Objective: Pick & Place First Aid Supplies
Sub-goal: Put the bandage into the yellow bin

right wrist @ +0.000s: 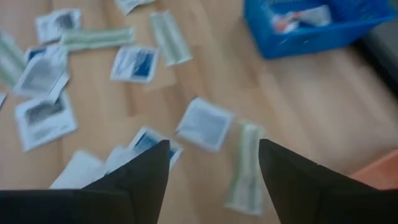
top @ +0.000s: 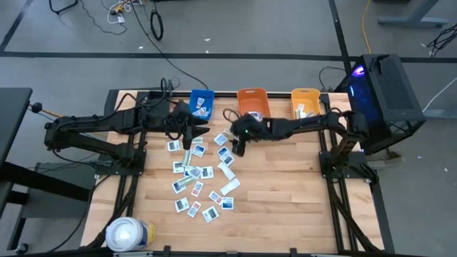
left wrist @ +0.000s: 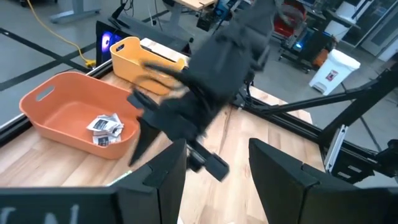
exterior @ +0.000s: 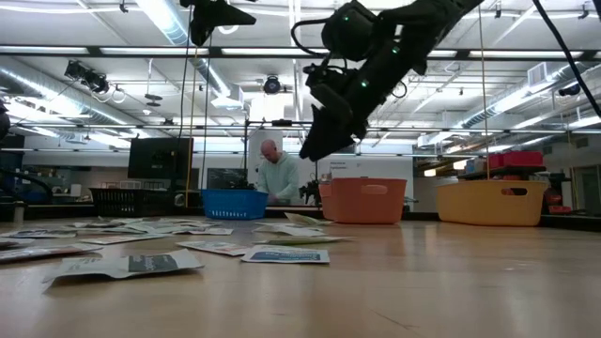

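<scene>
My right gripper, jaws apart and empty, hangs above the packets scattered mid-table; the nearest lie just below it (left gripper half-open, higher up).

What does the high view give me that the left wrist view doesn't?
High view only: the packets scattered on the table, the blue bin, the white tub, and the left arm over the packets. Both: the orange bin with packets inside, the yellow bin and the right claw.
</scene>
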